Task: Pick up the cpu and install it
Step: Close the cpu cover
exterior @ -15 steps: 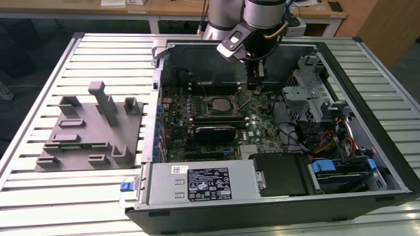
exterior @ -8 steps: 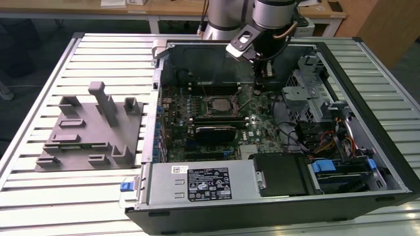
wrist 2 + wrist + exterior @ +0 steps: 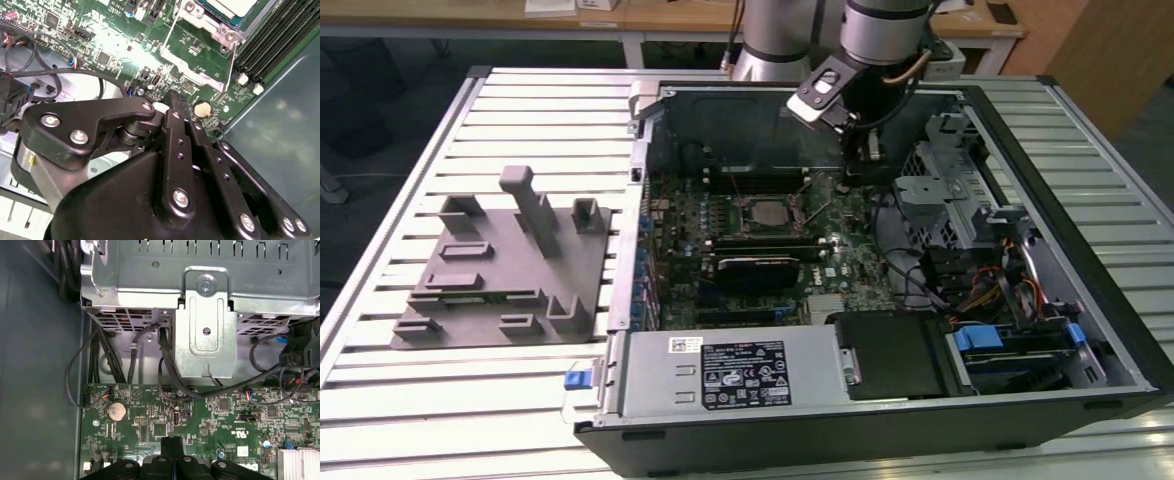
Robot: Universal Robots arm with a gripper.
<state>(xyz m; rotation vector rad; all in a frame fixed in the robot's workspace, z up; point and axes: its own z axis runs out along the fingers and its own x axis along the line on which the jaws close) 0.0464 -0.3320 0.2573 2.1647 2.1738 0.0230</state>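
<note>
Second wrist view: cpu (image 3: 231, 6) in socket (image 3: 196, 21); jaws closed.

table (image 3: 400, 400): ribbed bare metal | fixture (image 3: 467, 290): grey matt plastic | end effector (image 3: 171, 442): matt black, smooth | drive cage (image 3: 205, 335): bright sheet metal | cpu (image 3: 235, 6): silvery metal top

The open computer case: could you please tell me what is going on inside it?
The robot arm's black hand hangs shut, with nothing in it, above the green motherboard inside the black computer case. The small silvery square cpu lies in its metal-framed socket, apart from the hand.
</note>
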